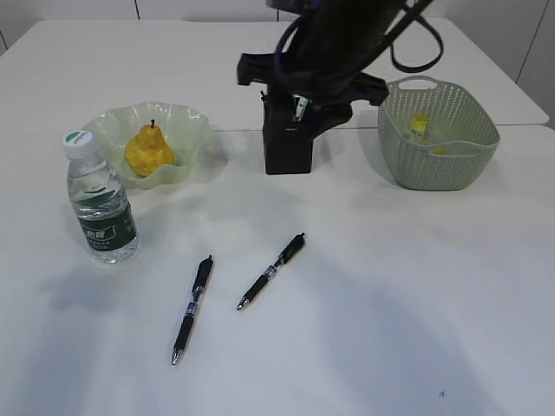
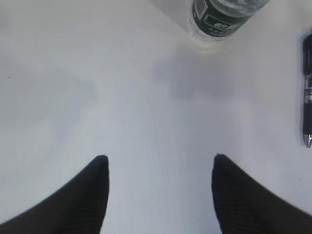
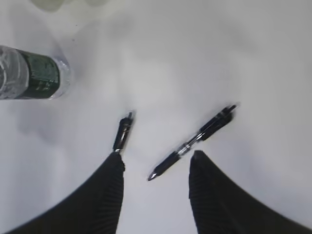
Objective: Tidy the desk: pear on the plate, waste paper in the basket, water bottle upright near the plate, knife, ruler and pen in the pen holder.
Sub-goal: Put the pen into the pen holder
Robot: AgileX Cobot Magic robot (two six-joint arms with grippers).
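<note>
The pear [image 1: 149, 149] lies on the wavy green plate [image 1: 192, 126]. Next to the plate, the water bottle [image 1: 101, 204] stands upright on the desk [image 1: 416, 286]. Two black pens [image 1: 192, 308] [image 1: 272, 270] lie flat at mid-desk. My right arm hangs over the black pen holder [image 1: 287, 147]. Its gripper [image 3: 156, 155] is open and empty, high above the pens [image 3: 122, 132] [image 3: 195, 141]. My left gripper [image 2: 160, 156] is open over bare desk, short of the bottle [image 2: 219, 17], with a pen [image 2: 307, 92] to its right. Yellow waste paper [image 1: 420, 123] lies in the basket [image 1: 451, 160]. Knife and ruler are hidden.
A small pale thing with a green mark [image 1: 299, 107] shows at the pen holder's mouth under the arm. A seam between two tabletops runs behind the plate and the basket. The left arm does not show in the exterior view.
</note>
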